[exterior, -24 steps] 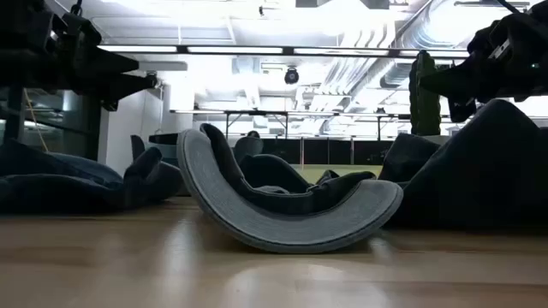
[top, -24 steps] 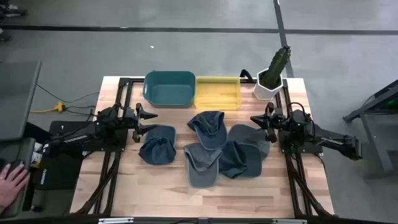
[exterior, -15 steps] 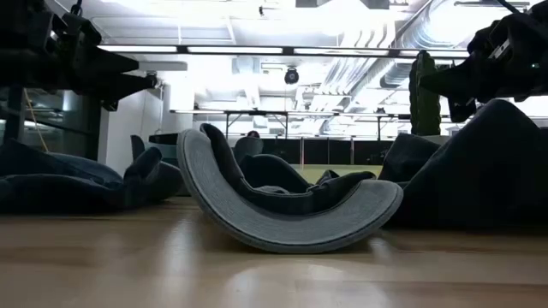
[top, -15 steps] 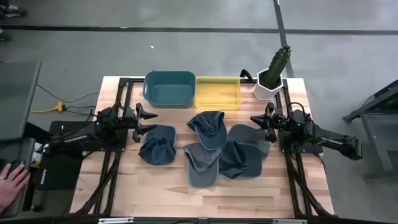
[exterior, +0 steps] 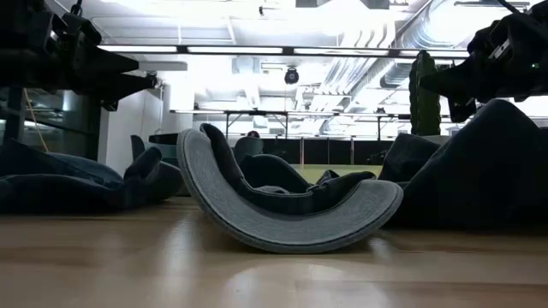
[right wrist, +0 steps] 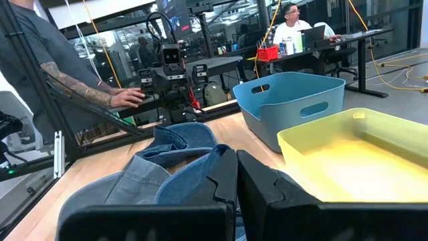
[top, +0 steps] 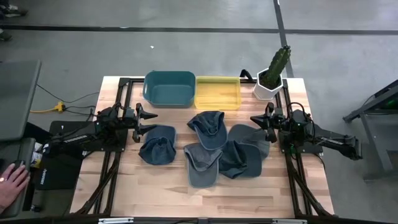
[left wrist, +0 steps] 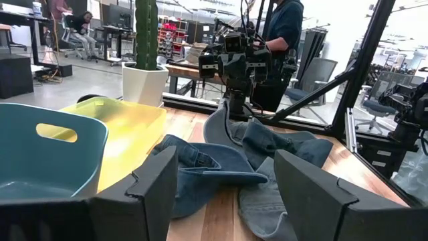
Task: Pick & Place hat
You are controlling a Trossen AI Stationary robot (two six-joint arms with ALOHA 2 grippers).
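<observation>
While five hats (top: 211, 148) lie mid-desk, I see the left gripper (top: 149, 120) gaping at the left edge, the right gripper (top: 254, 121) pinched empty at the right edge.

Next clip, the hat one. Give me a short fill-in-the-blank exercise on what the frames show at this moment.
1. The bin beside the teal bin is coloured ____.
2. The left gripper has its fingers ____.
3. The right gripper has its fingers ____.
4. The white pot at the table's corner holds a ____.

Missing words: yellow; open; shut; cactus
</observation>
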